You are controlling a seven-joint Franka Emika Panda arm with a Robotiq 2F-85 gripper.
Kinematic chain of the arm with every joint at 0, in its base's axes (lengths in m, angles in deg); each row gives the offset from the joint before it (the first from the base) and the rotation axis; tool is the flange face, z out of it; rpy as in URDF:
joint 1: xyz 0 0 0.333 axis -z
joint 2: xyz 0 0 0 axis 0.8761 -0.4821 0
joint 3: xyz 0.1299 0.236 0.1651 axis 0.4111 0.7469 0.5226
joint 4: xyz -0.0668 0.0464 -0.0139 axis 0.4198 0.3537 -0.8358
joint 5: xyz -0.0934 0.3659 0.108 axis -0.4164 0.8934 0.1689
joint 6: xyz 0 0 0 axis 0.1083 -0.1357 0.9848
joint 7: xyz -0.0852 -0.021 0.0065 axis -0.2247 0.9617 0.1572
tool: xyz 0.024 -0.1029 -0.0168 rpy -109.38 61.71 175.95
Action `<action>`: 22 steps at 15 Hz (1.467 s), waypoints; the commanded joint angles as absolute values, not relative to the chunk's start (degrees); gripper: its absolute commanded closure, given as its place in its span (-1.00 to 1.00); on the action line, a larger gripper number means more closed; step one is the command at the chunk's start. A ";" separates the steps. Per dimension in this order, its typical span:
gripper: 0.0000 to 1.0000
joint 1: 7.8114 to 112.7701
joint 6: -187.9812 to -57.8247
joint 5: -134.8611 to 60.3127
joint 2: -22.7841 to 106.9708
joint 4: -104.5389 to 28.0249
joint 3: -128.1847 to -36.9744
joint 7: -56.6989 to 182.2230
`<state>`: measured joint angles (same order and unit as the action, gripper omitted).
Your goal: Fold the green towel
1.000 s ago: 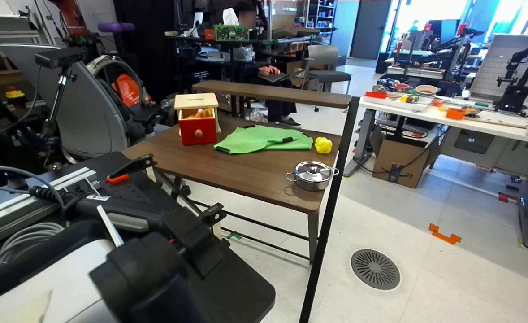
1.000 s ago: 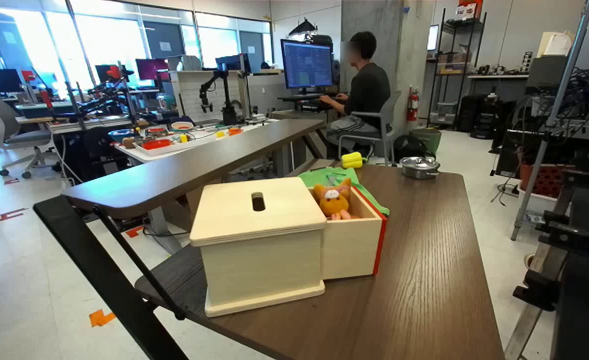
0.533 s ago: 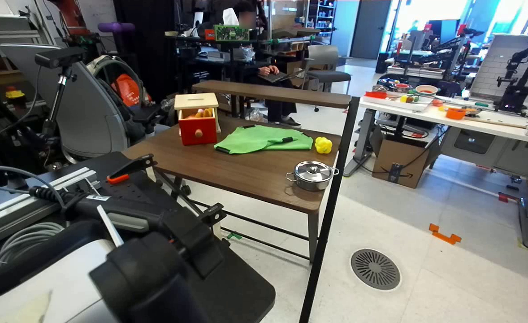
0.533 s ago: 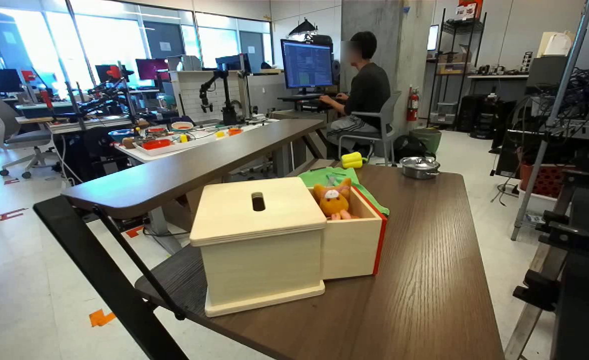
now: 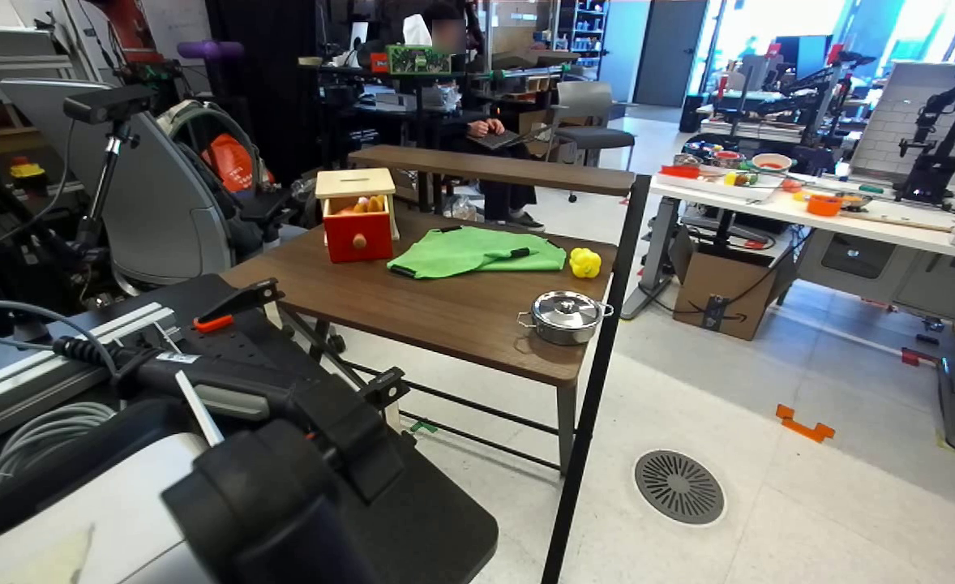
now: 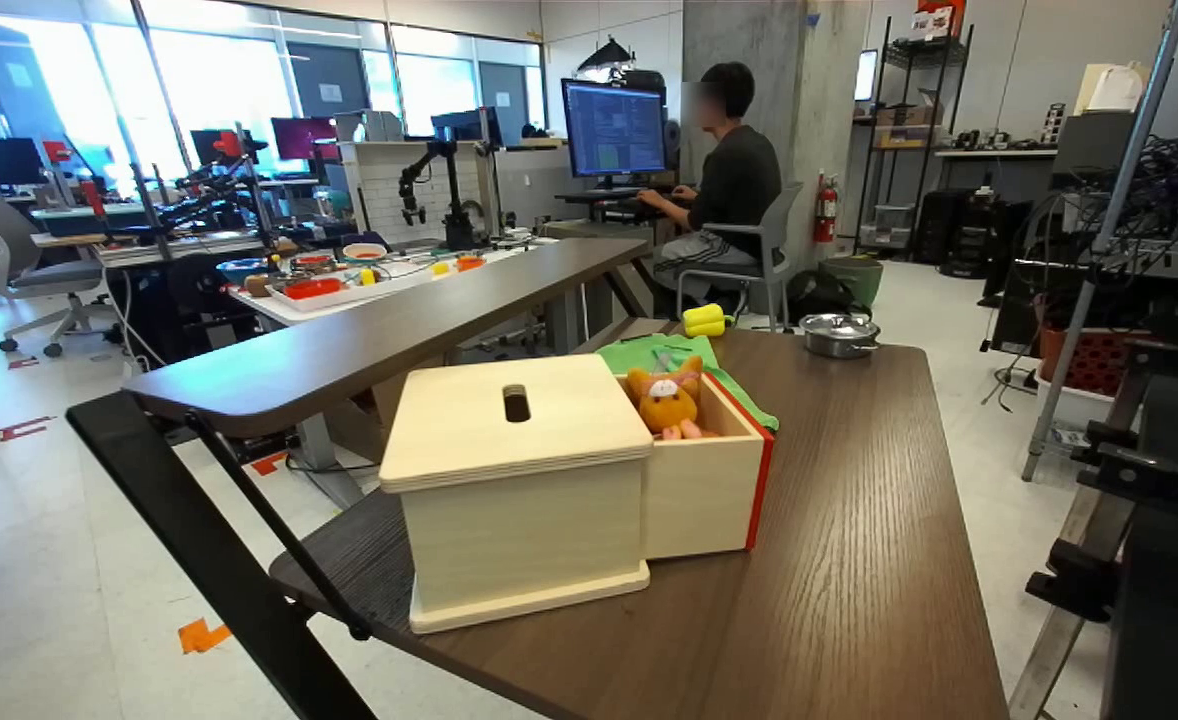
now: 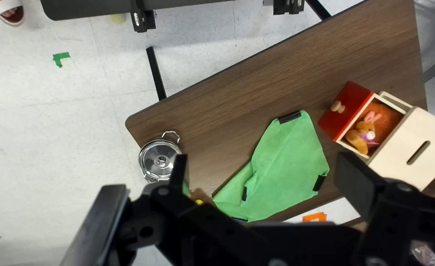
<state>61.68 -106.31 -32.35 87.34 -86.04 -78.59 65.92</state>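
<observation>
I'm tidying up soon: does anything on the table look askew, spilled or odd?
The drawer stands open, a toy showing inside. The towel looks untidy, partly overlapping itself, and the pot sits perhaps riskily near the edge of the table. I see no spill or damage.

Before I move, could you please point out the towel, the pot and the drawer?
Towel (image 7: pixel 284 173), wrist view: middle of the cloth.
Pot (image 5: pixel 567 314), in an exterior view: its lid.
Drawer (image 5: pixel 359 226), in an exterior view: its red front.
</observation>
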 commanded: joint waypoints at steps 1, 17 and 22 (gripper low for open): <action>-1.00 58.36 -109.15 -30.44 74.78 -79.48 -79.07 72.98; -1.00 50.92 -110.77 -54.89 34.55 -59.34 -72.54 87.62; -1.00 51.12 -112.25 -57.88 33.53 -60.29 -71.88 85.33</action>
<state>50.82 -112.40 -57.75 33.58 -60.40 -72.22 85.42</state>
